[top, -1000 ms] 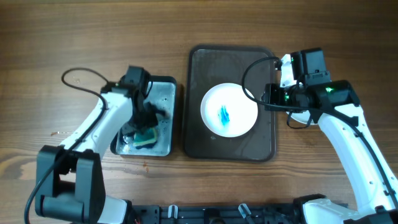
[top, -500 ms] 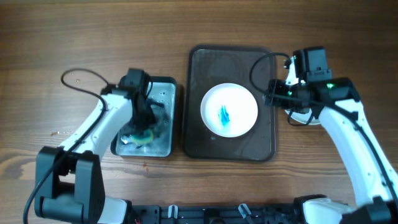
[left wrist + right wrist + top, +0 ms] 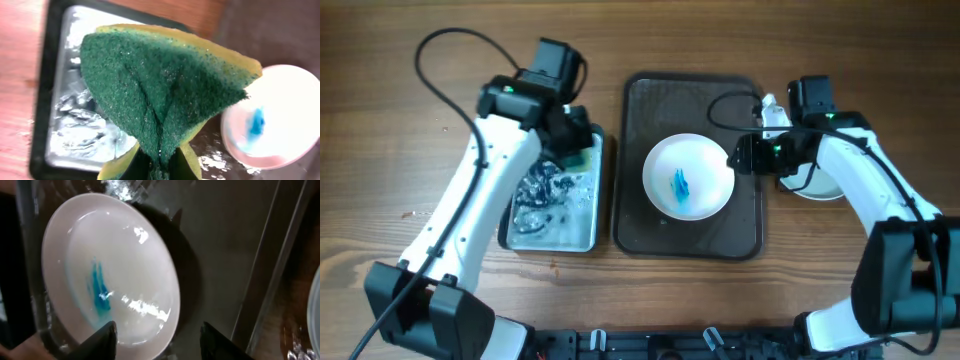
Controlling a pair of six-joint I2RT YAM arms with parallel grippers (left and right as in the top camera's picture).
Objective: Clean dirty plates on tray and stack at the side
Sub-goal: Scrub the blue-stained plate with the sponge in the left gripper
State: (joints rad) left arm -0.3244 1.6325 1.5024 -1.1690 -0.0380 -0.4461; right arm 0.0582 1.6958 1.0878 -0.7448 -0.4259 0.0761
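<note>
A white plate with a blue smear lies on the dark tray. My left gripper is shut on a green and yellow sponge, held above the metal basin's far right corner. The sponge fills the left wrist view, with the plate beyond it to the right. My right gripper is open at the plate's right rim. In the right wrist view its fingers straddle the plate's near edge.
The basin holds foamy water. Another white plate lies on the wooden table to the right of the tray, partly under my right arm. Cables run from both arms.
My left gripper has lifted the sponge out of the basin and moved up towards its far right corner. My right gripper has come down at the plate's rim.
</note>
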